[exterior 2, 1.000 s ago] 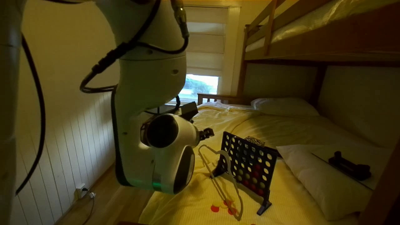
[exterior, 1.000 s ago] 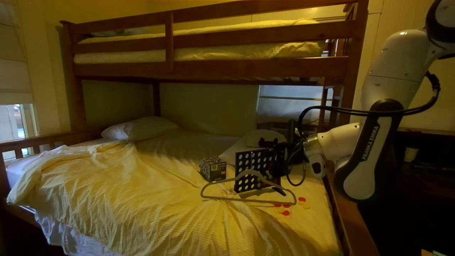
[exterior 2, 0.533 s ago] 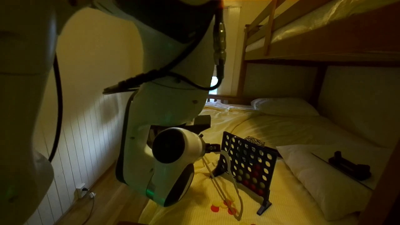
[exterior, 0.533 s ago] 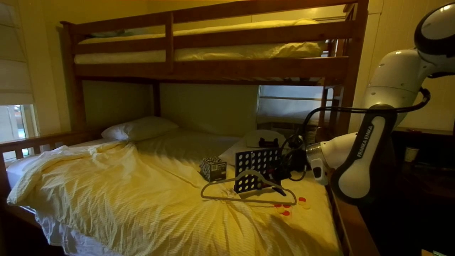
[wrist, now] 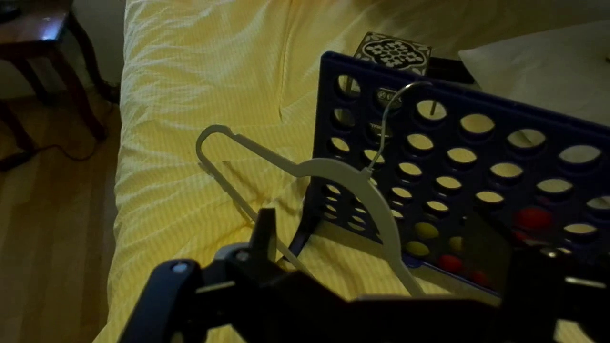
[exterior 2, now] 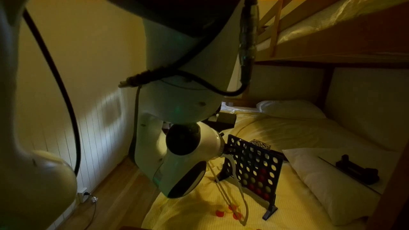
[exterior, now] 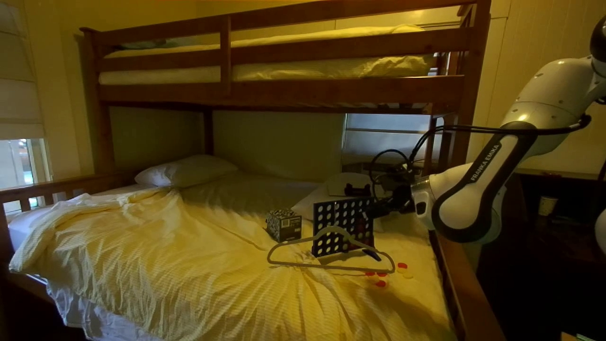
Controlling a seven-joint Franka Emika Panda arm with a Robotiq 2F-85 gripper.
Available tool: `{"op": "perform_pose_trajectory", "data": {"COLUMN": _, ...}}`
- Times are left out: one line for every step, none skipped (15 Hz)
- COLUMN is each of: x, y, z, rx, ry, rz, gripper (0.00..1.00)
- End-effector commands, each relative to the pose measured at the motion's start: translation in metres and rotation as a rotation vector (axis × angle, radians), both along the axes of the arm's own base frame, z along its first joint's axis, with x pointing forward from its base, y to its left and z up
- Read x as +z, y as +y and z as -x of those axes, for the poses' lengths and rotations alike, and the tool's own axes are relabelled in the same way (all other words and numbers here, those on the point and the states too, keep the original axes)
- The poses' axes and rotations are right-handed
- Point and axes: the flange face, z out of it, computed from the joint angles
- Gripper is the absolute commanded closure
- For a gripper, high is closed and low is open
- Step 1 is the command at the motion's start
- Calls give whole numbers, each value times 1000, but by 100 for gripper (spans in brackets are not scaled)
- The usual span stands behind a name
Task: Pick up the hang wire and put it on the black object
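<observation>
The hang wire, a pale hanger [exterior: 334, 228] with a thin metal hook, is propped in front of the black object, an upright grid board [exterior: 343, 218]. Both also show in an exterior view, the hanger [exterior 2: 235, 172] beside the board [exterior 2: 255, 166]. In the wrist view the hanger [wrist: 378, 207] is tilted and its hook reaches near the top edge of the board [wrist: 443, 162]; I cannot tell whether it is hooked on. My gripper [wrist: 371, 228] is open, with the hanger's curved shoulder seen between its fingers, none gripped. In an exterior view the gripper [exterior: 374, 211] is close to the board.
A dark patterned box [exterior: 284, 226] stands behind the board. Red and yellow discs [exterior 2: 219, 213] lie on the yellow bedding near the hanger. A pillow [exterior 2: 338, 188] with a black part [exterior 2: 357, 169] lies beside. The upper bunk's rail [exterior: 284, 92] is overhead; a bed rail [exterior: 468, 293] borders the bed.
My gripper has moved toward the board and the hanger's upper part. The hanger, board and box have not moved.
</observation>
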Motion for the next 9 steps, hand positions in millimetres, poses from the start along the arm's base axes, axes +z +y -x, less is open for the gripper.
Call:
{"op": "perform_pose_trajectory", "data": {"x": 13, "y": -3, "z": -3, "rx": -39, "ry": 25, "rz": -44, "gripper": 0}}
{"op": "perform_pose_trajectory", "data": {"x": 17, "y": -3, "z": -4, "rx": -39, "ry": 25, "rz": -49, "gripper": 0}}
{"op": "perform_pose_trajectory", "data": {"x": 20, "y": -3, "z": -5, "rx": -40, "ry": 28, "rz": -48, "gripper": 0}}
{"op": "perform_pose_trajectory", "data": {"x": 23, "y": -3, "z": -5, "rx": -28, "ry": 21, "rz": -43, "gripper": 0}}
{"op": "perform_pose_trajectory", "data": {"x": 18, "y": -3, "z": -4, "rx": -15, "ry": 8, "rz": -27, "gripper": 0}}
{"op": "perform_pose_trajectory", "data": {"x": 20, "y": -3, "z": -4, "rx": -14, "ry": 7, "rz": -28, "gripper": 0}}
{"op": "perform_pose_trajectory", "data": {"x": 21, "y": -4, "z": -4, "rx": -14, "ry": 7, "rz": -28, "gripper": 0}}
{"op": "perform_pose_trajectory", "data": {"x": 22, "y": -4, "z": -4, "rx": -14, "ry": 7, "rz": -28, "gripper": 0}}
{"op": "perform_pose_trajectory", "data": {"x": 22, "y": -4, "z": -4, "rx": -14, "ry": 8, "rz": -28, "gripper": 0}}
